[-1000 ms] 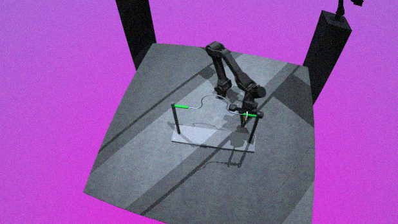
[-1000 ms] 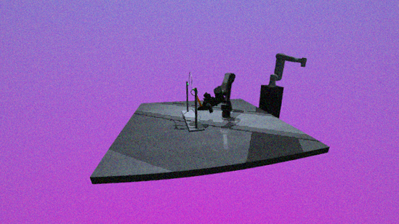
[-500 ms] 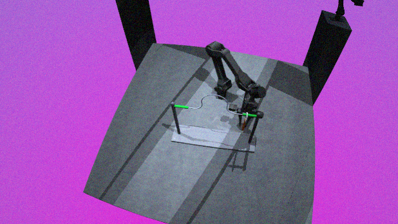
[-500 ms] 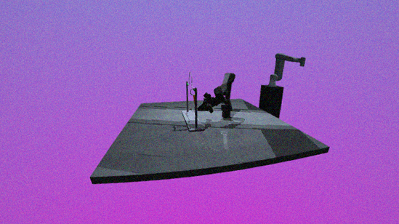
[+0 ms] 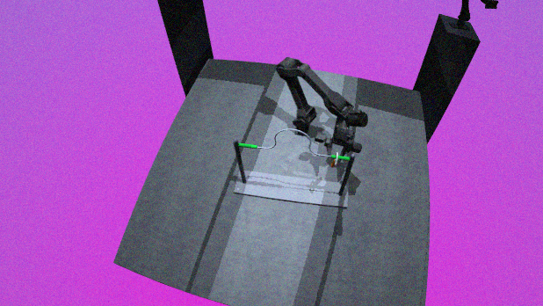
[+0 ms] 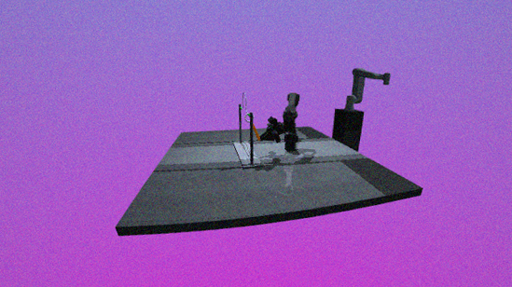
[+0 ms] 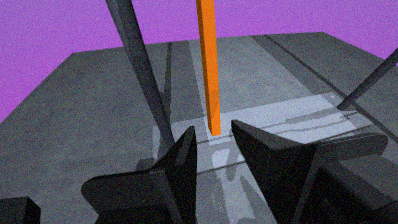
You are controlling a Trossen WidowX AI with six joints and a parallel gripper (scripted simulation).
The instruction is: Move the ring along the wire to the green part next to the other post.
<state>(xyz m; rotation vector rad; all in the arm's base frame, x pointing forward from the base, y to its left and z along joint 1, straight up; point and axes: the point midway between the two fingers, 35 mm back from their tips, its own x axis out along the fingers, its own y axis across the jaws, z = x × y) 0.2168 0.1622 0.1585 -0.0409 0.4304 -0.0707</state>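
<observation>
The ring (image 5: 336,160) hangs around the right green part (image 5: 345,158) of the wire in the top view, beside the right post (image 5: 346,176) (image 6: 251,141) (image 7: 137,55). Its orange handle (image 5: 333,163) (image 6: 256,131) (image 7: 209,60) slants down toward the robot. My gripper (image 7: 213,127) is open, with a gap on both sides of the handle's lower end. The handle's end shows between and just beyond the fingertips. The grey wire (image 5: 292,129) curves up between the posts. The other green part (image 5: 247,145) is at the left post (image 5: 240,163) (image 7: 372,80). The ring is outside the wrist view.
The posts stand on a pale base plate (image 5: 290,200) (image 7: 300,107). The right post rises close beside the left finger in the wrist view. A dark pedestal (image 5: 448,66) (image 6: 347,127) with another arm (image 6: 358,86) stands beyond the table. Shadows and light bands cross the table.
</observation>
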